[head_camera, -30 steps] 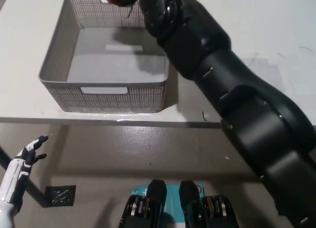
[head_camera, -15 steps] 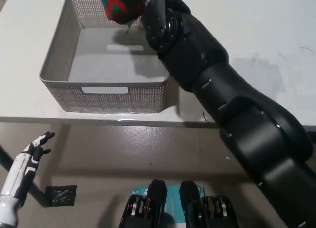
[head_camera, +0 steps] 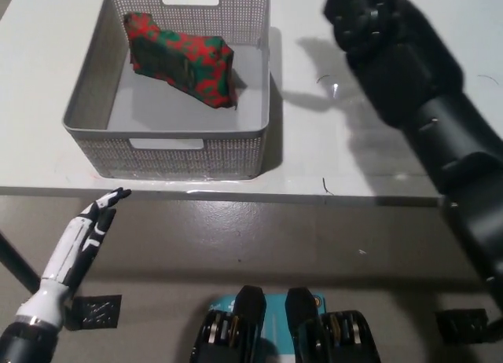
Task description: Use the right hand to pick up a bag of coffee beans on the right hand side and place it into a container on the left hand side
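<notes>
The bag of coffee beans point(head_camera: 182, 60), red and green patterned, lies inside the grey mesh basket point(head_camera: 169, 152) at the table's left, towards the basket's far side. My black right hand point(head_camera: 363, 11) hovers above the table to the right of the basket, well apart from the bag; it holds nothing and is partly cut off by the picture's top edge. My white left hand point(head_camera: 96, 219) hangs below the table's front edge at the lower left, open with its fingers stretched out.
The white table point(head_camera: 330, 155) runs across the upper picture, with its front edge just under the basket. Grey floor lies below it. My right forearm point(head_camera: 452, 135) crosses the table's right side.
The bag was held over the basket's far rim; it now lies inside, let go. My right arm has swung right, away from the basket. My left hand has risen towards the table edge.
</notes>
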Motion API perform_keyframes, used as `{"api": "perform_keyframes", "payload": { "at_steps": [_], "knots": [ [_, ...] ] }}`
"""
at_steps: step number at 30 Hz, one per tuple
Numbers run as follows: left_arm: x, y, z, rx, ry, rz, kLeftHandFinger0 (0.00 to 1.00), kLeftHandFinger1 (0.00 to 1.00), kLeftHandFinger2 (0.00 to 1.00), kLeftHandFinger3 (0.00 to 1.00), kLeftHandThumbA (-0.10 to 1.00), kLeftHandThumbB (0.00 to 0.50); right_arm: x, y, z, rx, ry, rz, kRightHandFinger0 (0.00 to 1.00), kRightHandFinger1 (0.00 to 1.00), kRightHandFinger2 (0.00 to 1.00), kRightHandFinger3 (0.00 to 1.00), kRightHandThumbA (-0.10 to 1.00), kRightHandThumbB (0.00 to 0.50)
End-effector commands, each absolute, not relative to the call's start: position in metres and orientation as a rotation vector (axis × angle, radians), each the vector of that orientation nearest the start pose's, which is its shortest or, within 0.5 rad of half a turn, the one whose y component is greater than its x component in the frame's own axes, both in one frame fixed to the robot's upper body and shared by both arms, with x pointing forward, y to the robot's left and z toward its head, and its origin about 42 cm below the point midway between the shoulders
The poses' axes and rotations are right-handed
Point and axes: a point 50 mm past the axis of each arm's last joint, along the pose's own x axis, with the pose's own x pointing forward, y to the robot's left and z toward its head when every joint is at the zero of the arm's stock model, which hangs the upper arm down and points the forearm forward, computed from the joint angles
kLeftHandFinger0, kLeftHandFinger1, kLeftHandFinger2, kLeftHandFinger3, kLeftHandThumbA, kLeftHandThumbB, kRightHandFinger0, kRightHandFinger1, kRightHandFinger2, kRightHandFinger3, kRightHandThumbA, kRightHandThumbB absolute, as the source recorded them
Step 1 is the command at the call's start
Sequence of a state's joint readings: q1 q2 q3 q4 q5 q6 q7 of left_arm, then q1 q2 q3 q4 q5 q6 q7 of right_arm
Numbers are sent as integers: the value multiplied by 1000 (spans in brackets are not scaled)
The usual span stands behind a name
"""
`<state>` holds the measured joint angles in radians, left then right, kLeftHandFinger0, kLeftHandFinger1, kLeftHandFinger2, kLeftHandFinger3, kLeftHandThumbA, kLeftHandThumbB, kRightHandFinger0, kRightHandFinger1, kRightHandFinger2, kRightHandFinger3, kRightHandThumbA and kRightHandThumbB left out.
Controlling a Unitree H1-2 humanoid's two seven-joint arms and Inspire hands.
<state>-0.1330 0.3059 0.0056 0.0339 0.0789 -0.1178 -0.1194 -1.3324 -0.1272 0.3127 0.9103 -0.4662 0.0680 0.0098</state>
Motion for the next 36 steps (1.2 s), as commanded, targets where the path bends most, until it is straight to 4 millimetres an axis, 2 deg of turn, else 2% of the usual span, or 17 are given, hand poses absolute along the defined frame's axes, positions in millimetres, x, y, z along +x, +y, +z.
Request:
{"api": "perform_keyframes", "payload": {
  "at_steps": [1,5,8,10,12,13,14,17,19,23,27,29,30,31,32,34,36],
  "knots": [
    [335,292,158,420,-247,-151,1000,1000,1000,1000,1000,500,565,-86,464,-945,-445,230,1000,1000,1000,1000,1000,403],
    [336,291,159,407,-253,-156,1000,1000,1000,1000,1000,500,559,-109,479,-828,-500,210,1000,1000,1000,1000,1000,362],
    [337,292,161,363,-251,-161,1000,1000,1000,1000,999,500,549,-143,503,-777,-541,156,1000,1000,1000,1000,1000,318],
    [338,292,163,286,-236,-195,1000,1000,1000,1000,935,500,540,-166,518,-743,-570,126,1000,1000,1000,1000,1000,350],
    [340,293,166,230,-232,-224,1000,1000,1000,1000,955,500,532,-181,529,-720,-580,104,1000,1000,1000,1000,1000,385],
    [342,293,167,198,-238,-240,1000,1000,1000,1000,937,500,525,-193,535,-680,-589,88,1000,1000,1000,1000,1000,375],
    [344,295,168,145,-226,-265,1000,1000,1000,1000,913,500,515,-212,542,-608,-610,90,1000,1000,1000,1000,1000,403],
    [346,297,172,69,-215,-303,1000,1000,1000,1000,920,500,492,-238,545,-547,-659,63,1000,1000,1000,1000,1000,401],
    [346,297,172,-9,-206,-326,1000,1000,1000,1000,913,500,476,-253,535,-547,-671,30,1000,1000,1000,1000,1000,405],
    [345,299,172,-108,-180,-348,1000,1000,1000,1000,933,500,444,-274,499,-437,-692,36,1000,1000,1000,1000,1000,340],
    [345,300,171,-220,-149,-358,1000,1000,1000,1000,951,500,418,-287,455,-368,-689,31,1000,1000,1000,1000,1000,440],
    [346,302,173,-237,-143,-361,1000,1000,1000,1000,974,500,410,-289,434,-356,-678,38,1000,1000,1000,1000,1000,433],
    [347,302,173,-236,-148,-365,1000,1000,1000,1000,977,500,405,-290,420,-312,-670,47,1000,1000,1000,1000,1000,413],
    [349,303,175,-237,-150,-366,1000,1000,1000,1000,976,500,403,-291,415,-302,-665,52,1000,1000,1000,1000,1000,347],
    [351,303,176,-239,-153,-368,1000,1000,1000,1000,958,500,396,-293,398,-285,-654,62,1000,1000,1000,1000,1000,281],
    [349,304,175,-235,-150,-370,1000,1000,1000,1000,934,500,385,-293,371,-276,-632,58,1000,1000,1000,1000,1000,237],
    [350,303,175,-220,-152,-371,1000,1000,1000,1000,947,500,376,-291,350,-240,-612,69,1000,1000,1000,1000,1000,227]
  ]
}}
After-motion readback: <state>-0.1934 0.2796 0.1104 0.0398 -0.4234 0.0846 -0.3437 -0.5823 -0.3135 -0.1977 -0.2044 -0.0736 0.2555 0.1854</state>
